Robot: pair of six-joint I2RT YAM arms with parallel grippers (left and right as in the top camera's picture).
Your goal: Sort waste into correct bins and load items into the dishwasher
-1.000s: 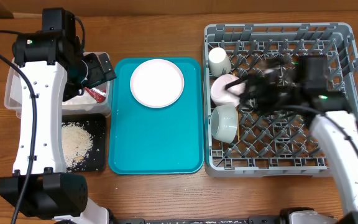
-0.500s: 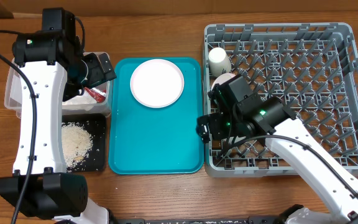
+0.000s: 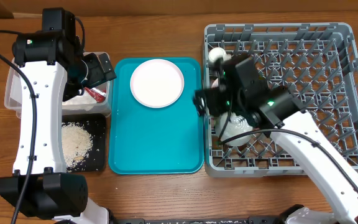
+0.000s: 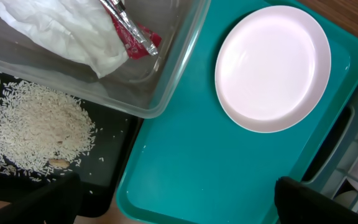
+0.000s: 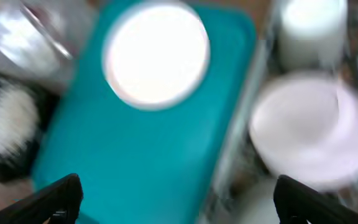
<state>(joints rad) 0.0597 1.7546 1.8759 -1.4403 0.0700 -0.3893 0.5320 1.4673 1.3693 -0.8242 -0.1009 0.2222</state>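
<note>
The round pale pink plate (image 3: pixel 156 83) lies at the far end of the teal tray (image 3: pixel 154 143). Inside the grey dishwasher rack (image 3: pixel 328 74), along its left side, are a white cup (image 3: pixel 215 56), a pink bowl (image 5: pixel 309 127) and a white bowl (image 3: pixel 230 129), partly under my right arm. My right gripper (image 3: pixel 199 102) hangs open over the seam between tray and rack, holding nothing; its view (image 5: pixel 185 202) is blurred. The clear tub (image 4: pixel 166 93) holds a white napkin (image 4: pixel 55 28) and red wrapper (image 4: pixel 135 37). Rice (image 4: pixel 36 127) lies on the black tray (image 3: pixel 98 158). My left gripper (image 3: pixel 101 67) is open and empty beside the tub.
The teal tray fills the middle of the wooden table, with bins at its left and the rack at its right. Most of the rack's pegs to the right stand free. The left arm's column reaches along the table's left side.
My right arm has shifted a little from over the rack's left part to its left edge, now beside the teal tray. The left arm has not moved.
</note>
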